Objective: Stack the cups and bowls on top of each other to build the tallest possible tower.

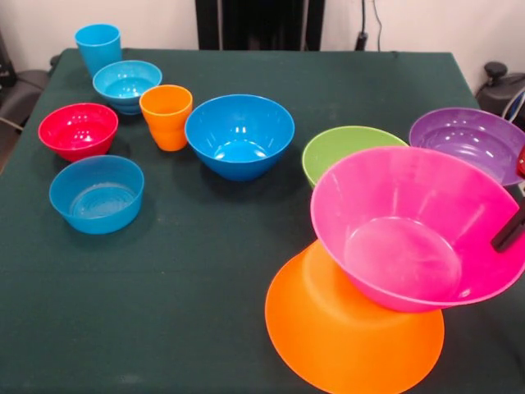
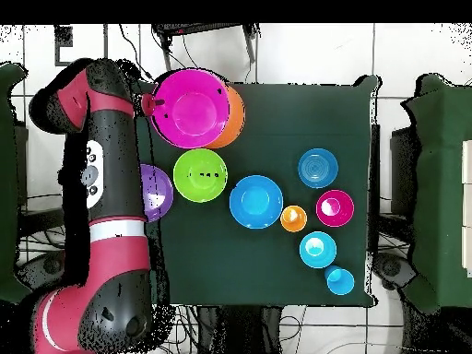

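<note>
Gripper (image 1: 510, 232): clamped on pink bowl (image 1: 414, 230) rim at 3 o'clock, finger inside the wall. Pink bowl tilted, overlapping inverted orange bowl (image 1: 349, 324) at the table's (image 1: 189, 328) near edge. Green bowl (image 1: 344, 149) and purple bowl (image 1: 469, 141) just beyond. Blue bowl (image 1: 239, 135), cups at 10 o'clock. Open cloth at 7 o'clock.

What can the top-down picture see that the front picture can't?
Only the overhead view shows the robot's whole red and black arm reaching along the table's edge. Only the front view shows the bowls' sides and that the pink bowl sits tilted over the upside-down orange bowl, with just a dark bit of the gripper at its rim. Both show all the bowls, the orange cup and the blue cup.
</note>
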You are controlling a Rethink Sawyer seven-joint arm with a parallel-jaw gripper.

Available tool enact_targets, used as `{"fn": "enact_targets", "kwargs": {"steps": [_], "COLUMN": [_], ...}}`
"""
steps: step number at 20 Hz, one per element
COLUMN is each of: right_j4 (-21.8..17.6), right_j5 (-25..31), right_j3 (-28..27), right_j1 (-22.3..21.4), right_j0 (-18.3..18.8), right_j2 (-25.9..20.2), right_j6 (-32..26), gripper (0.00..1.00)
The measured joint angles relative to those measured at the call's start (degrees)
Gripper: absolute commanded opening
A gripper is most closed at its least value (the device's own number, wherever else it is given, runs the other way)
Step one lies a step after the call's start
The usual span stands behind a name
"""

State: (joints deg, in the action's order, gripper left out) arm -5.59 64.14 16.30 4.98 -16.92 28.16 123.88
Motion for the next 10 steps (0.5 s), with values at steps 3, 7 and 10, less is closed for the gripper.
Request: {"fn": "enact_targets", "kwargs": {"steps": [3, 7, 10], "right_j4": [0.0, 0.0, 0.0], "right_j5": [0.0, 0.0, 0.0], "right_j3": [-0.4, -1.0, -1.0], "right_j1": [0.1, 0.3, 0.3], "right_j0": [0.2, 0.5, 0.8], "right_j2": [0.0, 0.0, 0.0], "right_j6": [0.0, 0.0, 0.0], "gripper": [0.0, 0.0, 0.0]}}
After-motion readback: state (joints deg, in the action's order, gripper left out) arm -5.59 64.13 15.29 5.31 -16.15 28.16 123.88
